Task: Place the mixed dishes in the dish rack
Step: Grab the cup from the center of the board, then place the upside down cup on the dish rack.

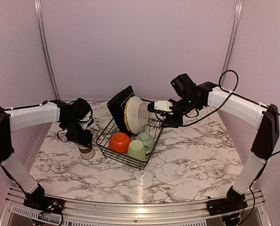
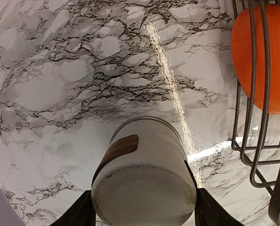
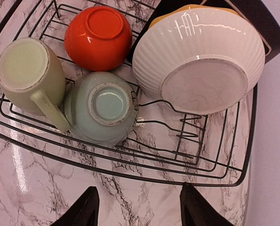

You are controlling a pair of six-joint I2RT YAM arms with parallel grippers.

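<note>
Cup (image 2: 142, 179) within left claw (image 2: 144, 213) — perhaps touching

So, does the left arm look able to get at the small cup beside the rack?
Probably yes: the left fingers stand either side of the cup, which sits on open marble clear of the dish rack; nothing is in between.

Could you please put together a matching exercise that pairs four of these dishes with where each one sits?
Things:
1. orange bowl
2. white bowl
3. pale green mug
4. small cup

Places:
A. on the table, outside the dish rack
B. in the rack, upside down, beside the black plates
C. in the rack, on edge, next to the yellow plate
D. in the rack, upside down, handle towards the pale blue bowl

Pairs: 1-B, 2-C, 3-D, 4-A
</note>
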